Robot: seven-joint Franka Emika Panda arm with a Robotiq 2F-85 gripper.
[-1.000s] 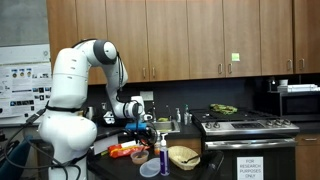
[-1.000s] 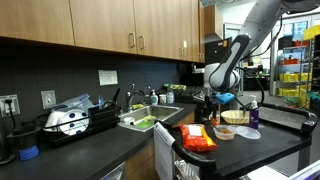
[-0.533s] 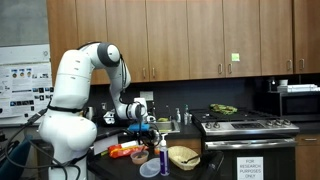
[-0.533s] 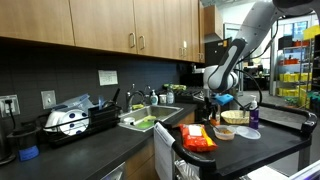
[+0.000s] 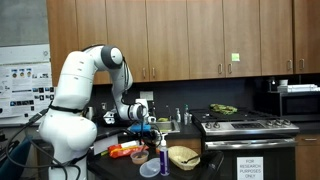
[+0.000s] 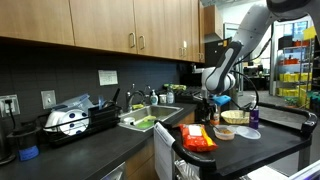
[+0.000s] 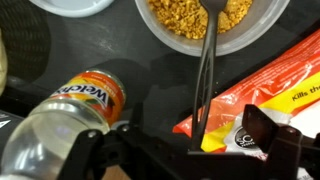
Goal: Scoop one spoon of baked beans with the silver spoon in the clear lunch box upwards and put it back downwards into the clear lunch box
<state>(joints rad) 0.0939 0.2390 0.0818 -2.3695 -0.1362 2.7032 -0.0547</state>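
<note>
In the wrist view I have the clear lunch box [image 7: 262,38] at the top of the picture, cut off by the frame edge, with the baked beans [image 7: 175,15] filling it. The silver spoon [image 7: 204,80] has its bowl down in the beans, and its thin handle runs out over the rim and straight toward my gripper [image 7: 180,148].

The fingers [image 7: 268,135] stand wide apart, one on each side of the handle's end, and they clamp nothing. I cannot tell from this angle how high they are above the handle.

Left of the spoon a Welch's bottle [image 7: 75,115] stands upright on the dark tabletop [image 7: 150,70]. Right of the spoon is an orange packet [image 7: 275,75], whose edge lies just beside the handle. A pale round dish [image 7: 70,4] shows at the top left corner.

In both exterior views the white arm [image 5: 85,75] bends down over the crowded tabletop, with the gripper [image 5: 140,126] [image 6: 210,102] low above the things there. The orange packet [image 6: 196,138] lies near the tabletop's front edge. The lunch box itself is small but visible there.
</note>
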